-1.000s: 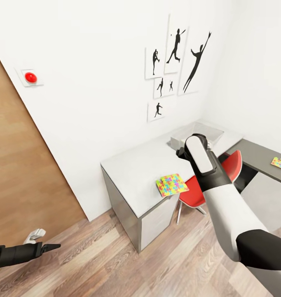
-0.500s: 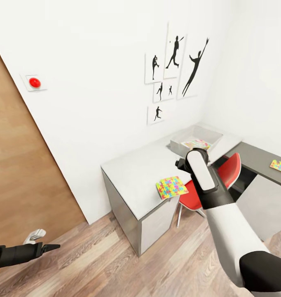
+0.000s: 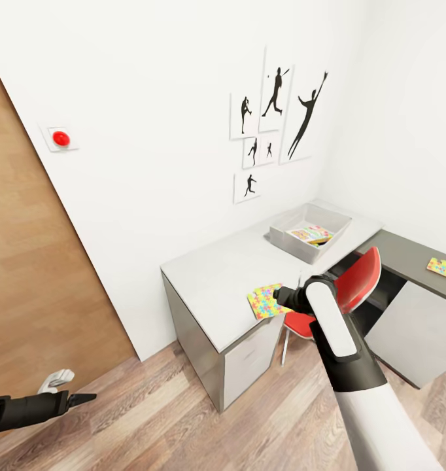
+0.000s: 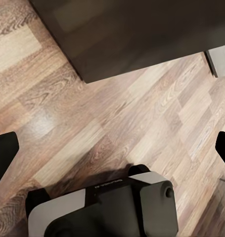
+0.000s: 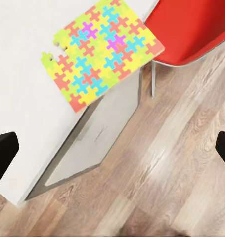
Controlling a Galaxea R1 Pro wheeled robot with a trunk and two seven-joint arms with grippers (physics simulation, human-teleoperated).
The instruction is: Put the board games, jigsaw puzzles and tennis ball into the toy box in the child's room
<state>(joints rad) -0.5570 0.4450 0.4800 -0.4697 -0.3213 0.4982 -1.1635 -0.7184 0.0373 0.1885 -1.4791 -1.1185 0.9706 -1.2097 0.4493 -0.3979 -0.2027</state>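
Left gripper (image 3: 79,398): black, low over the wood-plank floor (image 3: 151,418) beside the brown wooden door (image 3: 33,275); its wrist view shows fingertips (image 4: 3,155) at opposite edges, spread wide, nothing between.

Red round button on a white wall plate (image 3: 60,138): right of the door.

Light grey desk (image 3: 216,281): against the white wall.

Multicoloured flat jigsaw puzzle (image 3: 265,300): on the desk's front edge, one corner overhanging; partly hidden by the right arm.

Right gripper (image 3: 282,299): just beside that puzzle; fingers (image 5: 4,155) set wide apart, empty.

Grey open toy box (image 3: 311,232): farther back on the desk, a colourful flat item (image 3: 310,234) inside.

Red chair (image 3: 354,288): tucked between the desks.

Second multicoloured jigsaw puzzle (image 3: 444,267): on the dark grey desk (image 3: 412,252).
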